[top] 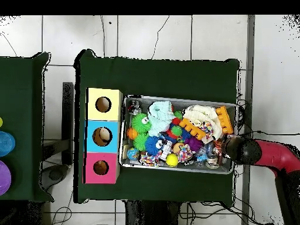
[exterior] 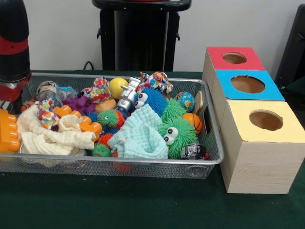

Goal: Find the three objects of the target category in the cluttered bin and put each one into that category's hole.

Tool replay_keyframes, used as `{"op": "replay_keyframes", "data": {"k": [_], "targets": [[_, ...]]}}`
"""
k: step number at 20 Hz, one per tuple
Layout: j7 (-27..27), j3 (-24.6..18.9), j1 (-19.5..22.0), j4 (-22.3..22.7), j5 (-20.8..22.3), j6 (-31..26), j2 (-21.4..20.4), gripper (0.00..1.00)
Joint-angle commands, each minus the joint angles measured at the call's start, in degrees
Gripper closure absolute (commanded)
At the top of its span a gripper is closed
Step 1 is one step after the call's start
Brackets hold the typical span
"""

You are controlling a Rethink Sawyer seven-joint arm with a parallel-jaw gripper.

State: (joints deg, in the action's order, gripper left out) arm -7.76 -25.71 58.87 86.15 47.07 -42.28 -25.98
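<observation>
The wire mesh bin (exterior: 143,164) lies on the green table, packed with toys; it also shows in the overhead view (top: 179,166). A tan lumpy piece (exterior: 106,104) lies beside the yellow ball, and a flat tan piece (exterior: 198,102) leans at the bin's right end. The red-panelled hole (exterior: 234,58) tops the far box, also seen from overhead (top: 101,167). My arm (exterior: 13,43) comes down over the bin's left end, with the gripper (exterior: 9,93) low among the clutter. From overhead the black wrist (top: 243,149) covers it.
Green fuzzy balls with googly eyes (exterior: 177,134), a blue one (exterior: 150,99), a pale blue cloth (exterior: 139,136), cream cloths (exterior: 57,138) and orange plastic blocks (exterior: 8,131) fill the bin. The blue-panelled hole (exterior: 248,84) and the yellow-panelled hole (exterior: 265,119) stand nearer.
</observation>
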Motion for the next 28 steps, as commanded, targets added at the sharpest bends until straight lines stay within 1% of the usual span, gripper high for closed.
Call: {"op": "replay_keyframes", "data": {"k": [1, 5, 7, 10, 12, 17, 19, 21, 28], "targets": [[17.43, -6.56, 3.4, 4.93, -1.33, -7.55, 3.14, 1.0], [13.54, -6.0, 2.8, 5.56, -1.13, -7.91, 1.92, 1.0], [12.53, -5.95, 2.48, 6.05, -1.4, -8.46, 0.69, 1.0], [9.91, -5.5, 1.16, 7.62, -2.93, -10.79, -3.27, 1.0], [8.96, -5.49, 0.42, 8.45, -3.57, -11.7, -5.01, 1.0], [7.57, -5.89, -0.56, 9.43, -4.73, -12.59, -7.6, 1.0], [6.66, -6.0, -1.07, 10.32, -5.55, -13.15, -9.53, 1.0], [6.93, -6.52, -1.07, 10.58, -6.38, -13.72, -10.72, 1.0], [6.12, -6.14, -2.16, 9.82, -7.33, -14.37, -10.59, 1.0]]}}
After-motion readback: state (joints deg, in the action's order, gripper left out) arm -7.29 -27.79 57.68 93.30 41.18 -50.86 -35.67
